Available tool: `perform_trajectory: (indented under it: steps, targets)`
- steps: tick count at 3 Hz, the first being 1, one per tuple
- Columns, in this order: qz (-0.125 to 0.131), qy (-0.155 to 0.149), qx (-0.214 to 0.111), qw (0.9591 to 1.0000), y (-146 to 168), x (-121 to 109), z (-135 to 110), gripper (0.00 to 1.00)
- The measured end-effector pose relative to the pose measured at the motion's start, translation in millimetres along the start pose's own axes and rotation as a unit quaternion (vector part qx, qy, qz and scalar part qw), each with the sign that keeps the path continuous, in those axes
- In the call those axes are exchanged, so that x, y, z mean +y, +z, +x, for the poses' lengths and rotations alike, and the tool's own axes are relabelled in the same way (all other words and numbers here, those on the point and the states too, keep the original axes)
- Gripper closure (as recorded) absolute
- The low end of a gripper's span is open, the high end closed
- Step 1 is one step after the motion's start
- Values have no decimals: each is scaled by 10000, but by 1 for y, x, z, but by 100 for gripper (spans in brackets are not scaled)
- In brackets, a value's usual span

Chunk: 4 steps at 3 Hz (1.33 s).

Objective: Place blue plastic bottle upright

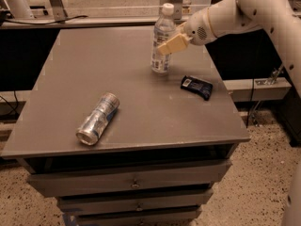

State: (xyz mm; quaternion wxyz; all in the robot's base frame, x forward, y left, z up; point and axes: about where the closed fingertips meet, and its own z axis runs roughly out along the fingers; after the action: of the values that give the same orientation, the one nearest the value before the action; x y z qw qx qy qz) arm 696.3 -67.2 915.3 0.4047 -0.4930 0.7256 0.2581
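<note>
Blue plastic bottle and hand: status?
Hand at the middle of the blue plastic bottle. Bottle upright, base on table. Dark packet and crushed can lie apart from it.

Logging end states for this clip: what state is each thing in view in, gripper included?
Small clear plastic bottle with white cap: upright on the grey table, cap on.
Crushed silver-blue metal can: lying on its side, front left.
Flat dark-blue packet: lying flat, right of the bottle.
Table drawers: shut.
Gripper: at the bottle's mid-height, right side; grip unclear.
</note>
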Motion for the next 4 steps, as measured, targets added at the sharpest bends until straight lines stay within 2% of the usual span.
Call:
perform_trajectory:
  steps: [1, 2, 4]
  targets:
    - [-80, -76, 154, 9998, 3, 1, 1, 100]
    - [-117, -115, 284, 9995, 6, 2, 2, 84]
    - [-115, -125, 370, 9992, 7, 4, 5, 38]
